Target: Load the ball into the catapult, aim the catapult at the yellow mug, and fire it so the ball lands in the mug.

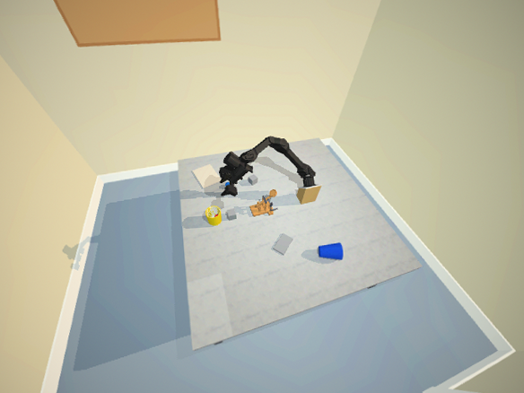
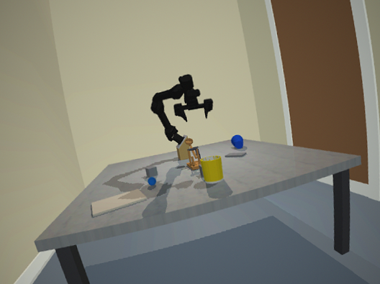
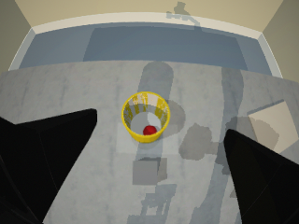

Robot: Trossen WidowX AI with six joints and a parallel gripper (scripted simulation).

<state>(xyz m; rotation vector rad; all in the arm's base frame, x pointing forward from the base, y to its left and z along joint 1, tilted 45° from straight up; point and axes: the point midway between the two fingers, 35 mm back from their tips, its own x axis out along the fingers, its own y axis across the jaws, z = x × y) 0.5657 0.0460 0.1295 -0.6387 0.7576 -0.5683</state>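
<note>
The yellow mug stands upright near the table's edge. A red ball lies inside it, low against the near wall in the wrist view. The orange catapult stands between the mug and the arm's base. Its arm is raised and its round cup looks empty. My gripper is open wide and empty, high above the table.
A grey block sits between mug and catapult, another grey block farther back. A blue ball lies near a beige board. A flat grey slab and a tipped blue cup lie on the other side.
</note>
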